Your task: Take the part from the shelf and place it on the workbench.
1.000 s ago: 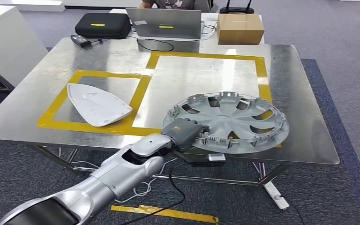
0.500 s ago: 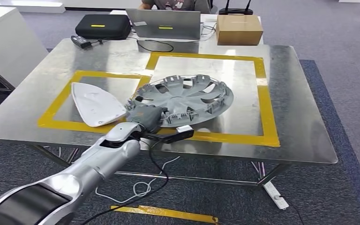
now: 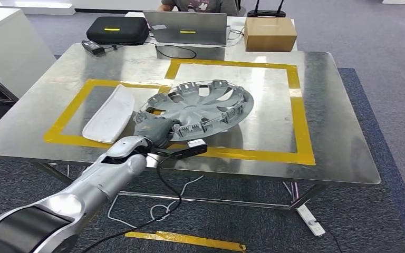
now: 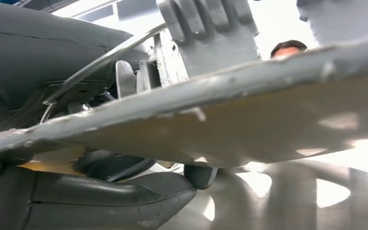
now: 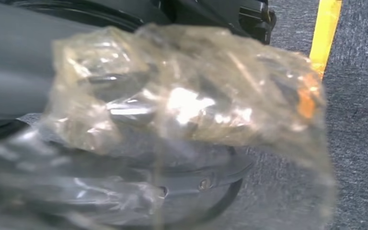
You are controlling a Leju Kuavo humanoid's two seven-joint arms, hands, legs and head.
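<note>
Hubcap [image 3: 203, 108] in left hand [image 3: 155, 130]

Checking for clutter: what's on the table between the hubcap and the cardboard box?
Nothing but bare metal table and yellow tape between hubcap and box, per the head view.

A bare-metal worktop [image 3: 327, 132] is standing on grey carpeted floor [image 3: 390, 211]. Two rectangles of yellow tape [image 3: 300, 126] are marking its surface, the smaller one to the left. A white curved panel [image 3: 108, 114] is lying inside the smaller rectangle. A grey wheel cover [image 3: 200, 107] is tilting over the border between the rectangles, its near rim low. A black power adapter [image 3: 90, 46] is resting at the far left corner.
</note>
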